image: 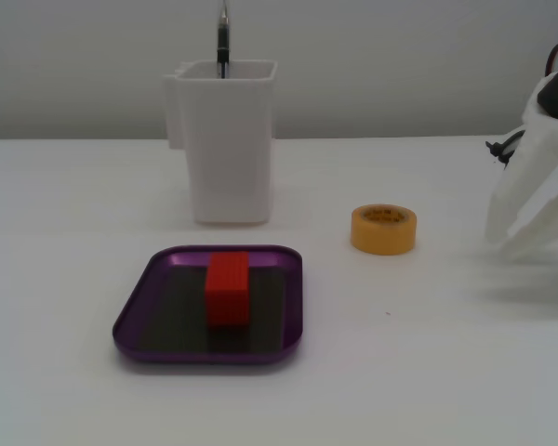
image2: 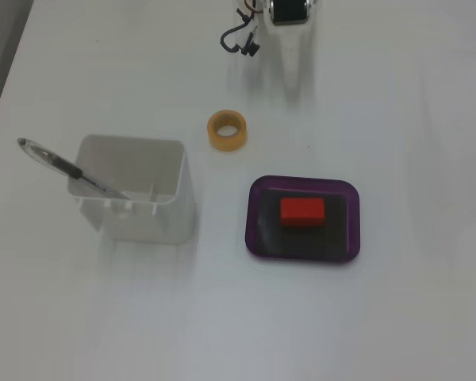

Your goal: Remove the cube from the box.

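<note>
One cube [image: 228, 288] you see lying inside the box [image: 130, 321], frame centre | tool [image: 502, 243] at right edge, holding nothing, shut | tape roll [image: 383, 229] between.

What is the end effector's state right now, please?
End effector: empty, well away from the cube in the box; it is shut.

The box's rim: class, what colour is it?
Metallic purple, around a dark flat bottom; the box rim shows best in a fixed view.
</note>
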### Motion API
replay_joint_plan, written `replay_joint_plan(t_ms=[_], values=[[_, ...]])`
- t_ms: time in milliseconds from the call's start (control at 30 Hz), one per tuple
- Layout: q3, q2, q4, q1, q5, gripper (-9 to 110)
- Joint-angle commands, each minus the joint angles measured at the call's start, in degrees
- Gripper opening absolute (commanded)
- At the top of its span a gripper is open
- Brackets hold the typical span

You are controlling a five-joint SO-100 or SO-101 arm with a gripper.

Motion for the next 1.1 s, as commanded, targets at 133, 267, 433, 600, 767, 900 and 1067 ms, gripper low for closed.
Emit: replay_joint_plan(t_ms=[133,267,433,600,767,900,1067], values=[[0.7,5.5,-0.7,-0.6,-0.6,1],[0.7,5.5,-0.7,-0.6,-0.6,1],[0.7,5.5,-0.7,-0.6,-0.7,1],[-1.5,5.5,-0.7,0.1,-0.8,1],[-11.3,5.3,-0.7,0.3,-0.3,1],[-13.9,4.7,-0.7,0.4,-0.9,2],[-16.7,4.6,-0.9,0.5,-4.1,2]])
